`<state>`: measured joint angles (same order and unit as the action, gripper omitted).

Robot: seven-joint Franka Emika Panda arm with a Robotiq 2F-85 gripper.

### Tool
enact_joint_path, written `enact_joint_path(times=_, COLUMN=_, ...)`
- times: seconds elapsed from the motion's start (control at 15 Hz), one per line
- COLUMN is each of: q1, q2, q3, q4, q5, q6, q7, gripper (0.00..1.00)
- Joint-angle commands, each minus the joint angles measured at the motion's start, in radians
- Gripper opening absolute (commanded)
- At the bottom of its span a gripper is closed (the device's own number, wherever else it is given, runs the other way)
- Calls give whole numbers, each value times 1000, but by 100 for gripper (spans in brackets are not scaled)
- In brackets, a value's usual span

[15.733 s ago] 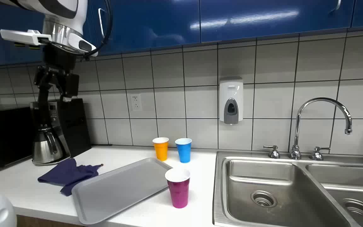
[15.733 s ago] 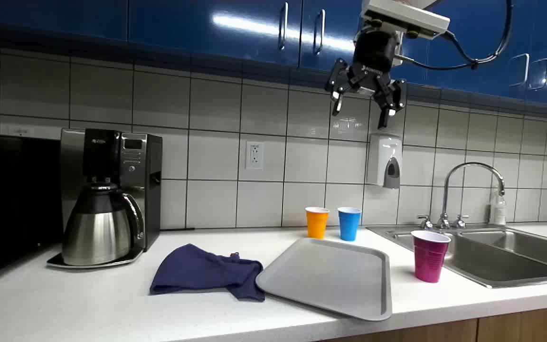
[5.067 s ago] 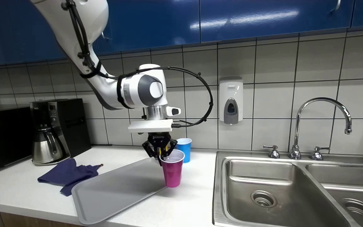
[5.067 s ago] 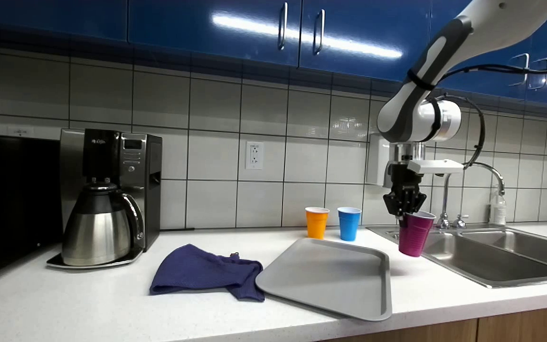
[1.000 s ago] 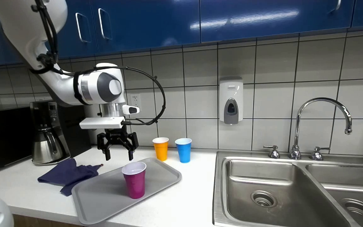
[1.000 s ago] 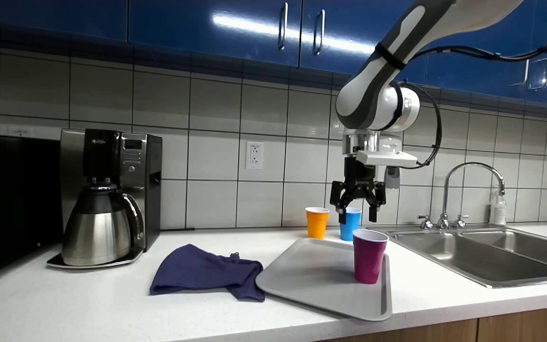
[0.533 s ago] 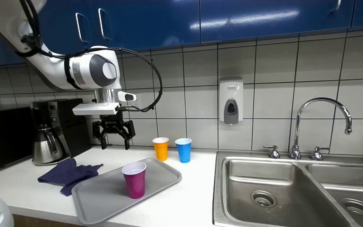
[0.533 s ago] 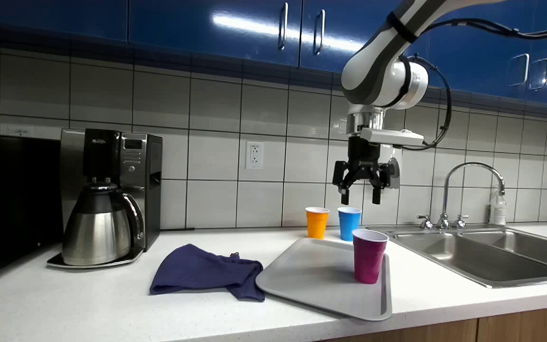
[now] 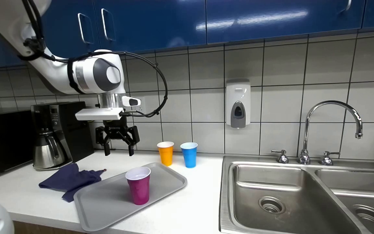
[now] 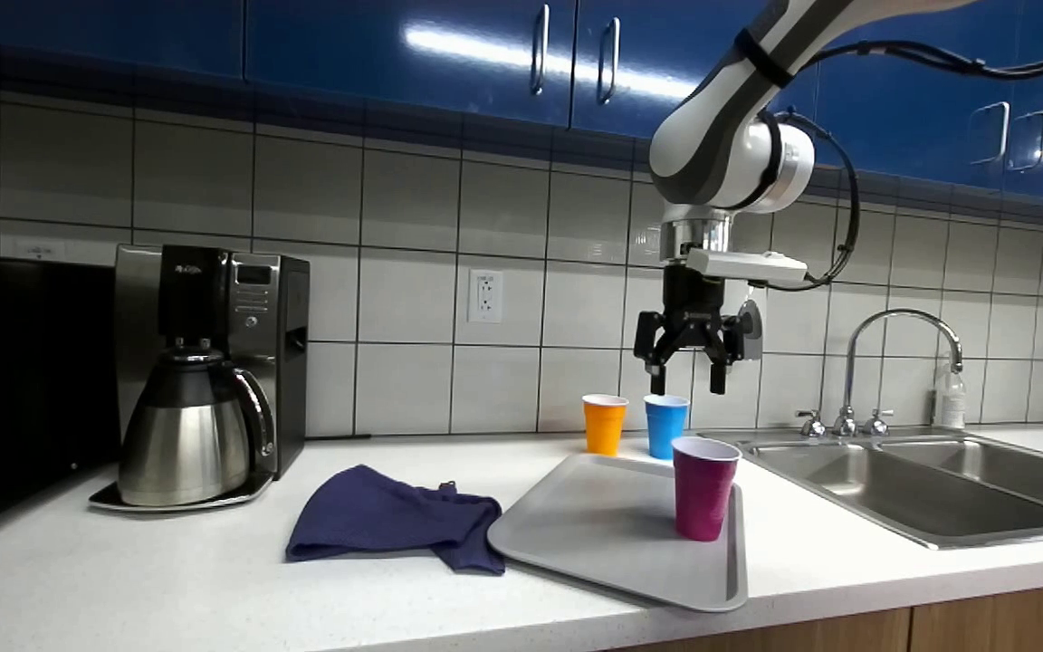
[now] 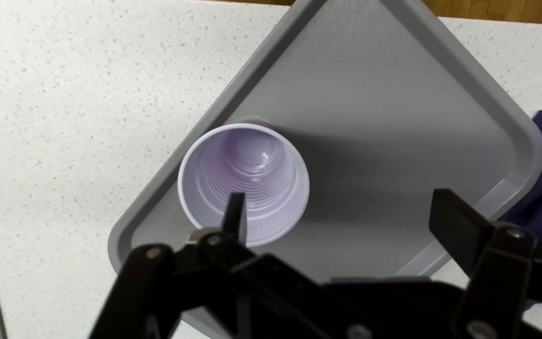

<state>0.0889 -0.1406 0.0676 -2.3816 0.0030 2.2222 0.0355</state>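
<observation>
My gripper (image 9: pixel 119 152) is open and empty, fingers pointing down, above the grey tray; it also shows in an exterior view (image 10: pixel 687 385) and the wrist view (image 11: pixel 339 197). The magenta cup (image 9: pixel 139 188) stands upright on the tray (image 9: pixel 105 204), below the fingers and apart from them. In the wrist view the cup's white inside (image 11: pixel 257 162) is seen from above near one tray edge, partly covered by a finger. An orange cup (image 10: pixel 605 426) and a blue cup (image 10: pixel 665 426) stand upright on the counter behind the tray.
A dark purple cloth (image 10: pixel 395 521) lies against the tray. A coffee maker (image 10: pixel 214 389) with a steel carafe stands on the counter. A steel double sink (image 9: pixel 271 188) with a faucet (image 9: pixel 333 104) and a wall soap dispenser (image 9: pixel 238 104) are on the other side. Blue cabinets (image 9: pixel 154 22) hang above.
The magenta cup stood on the counter beside the tray, then was held in my gripper, and now stands on the tray. My gripper opened and rose above it, hardly moving in the last half second.
</observation>
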Motion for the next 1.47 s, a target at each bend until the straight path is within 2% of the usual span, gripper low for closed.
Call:
enact_joint_path(times=0.0, q1=-5, q2=0, q3=5, q4=1, q5=1, q6=-2, q7=-1, gripper=100)
enact_joint_path(times=0.33, q1=-7, q2=-12, q3=12, q4=3, q5=-41, q6=33, q7=25, gripper=100)
enact_joint_path(times=0.67, q1=-8, q2=54, q3=14, q4=61, q5=-81, q6=70, q7=28, gripper=100)
enact_joint_path(times=1.07, q1=-3, q2=262, q3=6, q4=204, q5=-142, q6=167, q7=44, gripper=100)
enact_joint_path(times=1.4, q1=12, q2=426, q3=-11, q4=347, q5=-169, q6=202, q7=43, gripper=100)
